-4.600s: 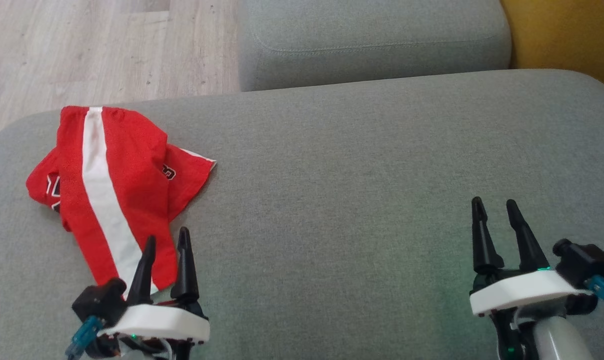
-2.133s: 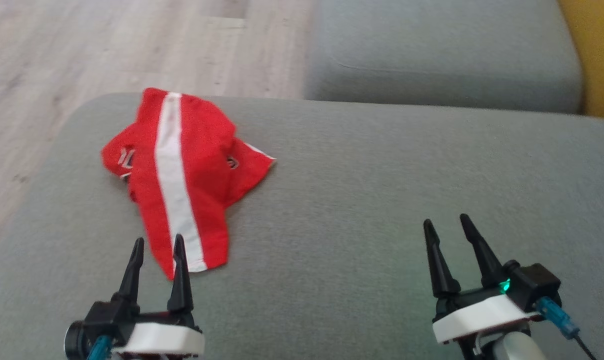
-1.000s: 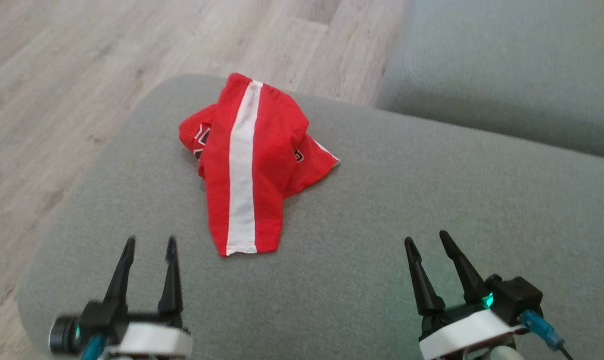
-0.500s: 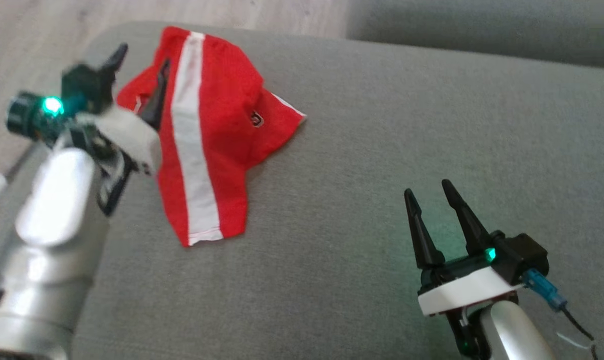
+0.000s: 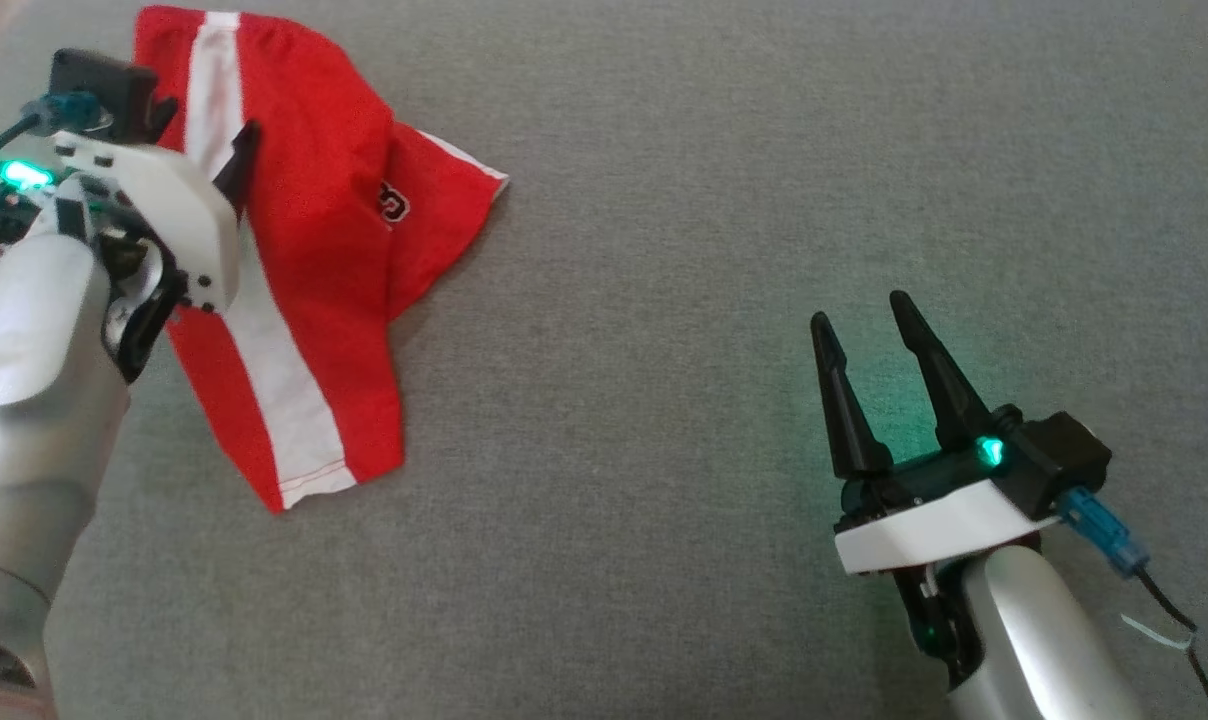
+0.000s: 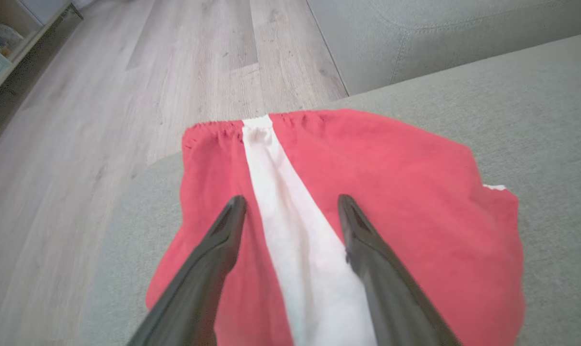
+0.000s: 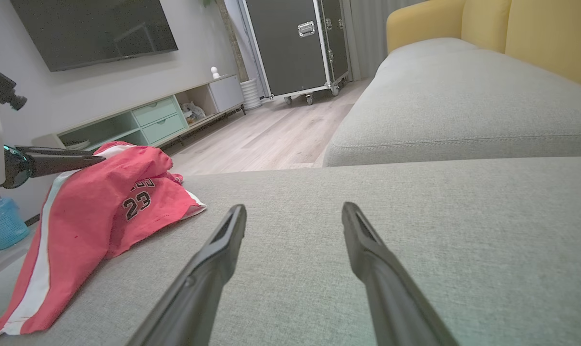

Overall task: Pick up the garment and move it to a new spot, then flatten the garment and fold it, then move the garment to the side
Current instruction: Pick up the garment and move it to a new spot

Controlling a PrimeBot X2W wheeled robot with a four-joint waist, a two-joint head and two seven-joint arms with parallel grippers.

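The red garment [image 5: 314, 260] lies crumpled at the left end of the grey sofa cushion [image 5: 714, 200], with a black "23" [image 7: 137, 199] printed on it. There seems to be lettering above the number, too folded to read. The left gripper [image 6: 291, 199] hovers spread over its white stripe [image 5: 264, 340]; the right gripper [image 5: 859, 310], also spread, hangs well apart.

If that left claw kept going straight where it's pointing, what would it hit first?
Most likely the red garment: the open left gripper hovers over its white stripe, though how far above is hard to judge.
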